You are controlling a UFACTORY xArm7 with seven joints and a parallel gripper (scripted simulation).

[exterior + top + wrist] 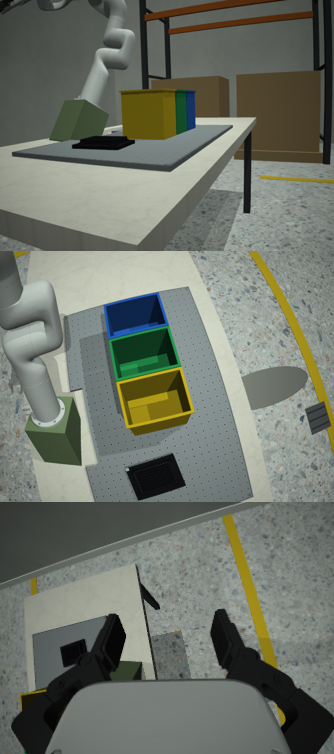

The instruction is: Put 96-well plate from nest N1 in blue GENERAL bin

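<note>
The black 96-well plate (155,476) lies in its black nest at the near end of the grey perforated mat; it also shows in the exterior view (103,141) and small in the wrist view (73,652). The blue bin (135,313) is the far one of three bins in a row, seen at the far end in the side view (191,109). My gripper (166,622) is open and empty, high above the table and far from the plate. Only its tip shows at the top left of the side view (5,7).
The green bin (144,350) stands in the middle and the yellow bin (155,398) nearest the plate, all touching side by side. The arm's green pedestal (55,434) stands left of the mat. Cardboard boxes (277,110) and a rack stand behind the table.
</note>
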